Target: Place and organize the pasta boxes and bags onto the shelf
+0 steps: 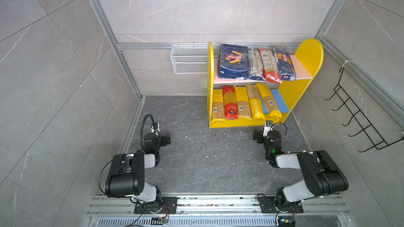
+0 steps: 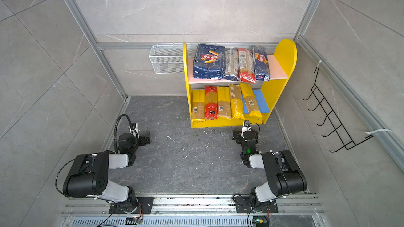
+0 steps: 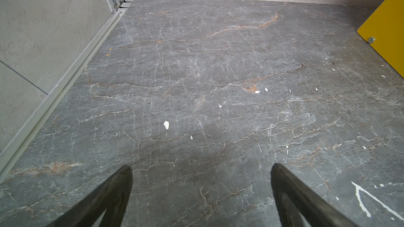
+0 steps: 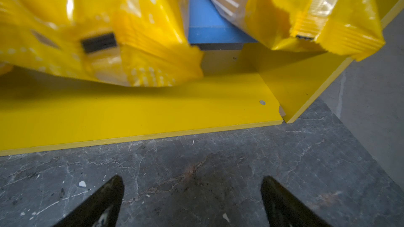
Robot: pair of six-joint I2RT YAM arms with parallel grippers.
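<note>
Bags (image 1: 254,105) on the shelf (image 1: 310,60) overhang its blue board's (image 4: 207,33) edge; left pincer (image 3: 201,165) and right pincer (image 4: 192,177) hover spread over open table (image 1: 207,160).

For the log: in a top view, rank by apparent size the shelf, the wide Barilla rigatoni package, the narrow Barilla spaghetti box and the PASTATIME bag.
1. shelf
2. wide rigatoni package
3. narrow spaghetti box and PASTATIME bag: too alike to rank, and the box sits higher, nearer the camera.
</note>
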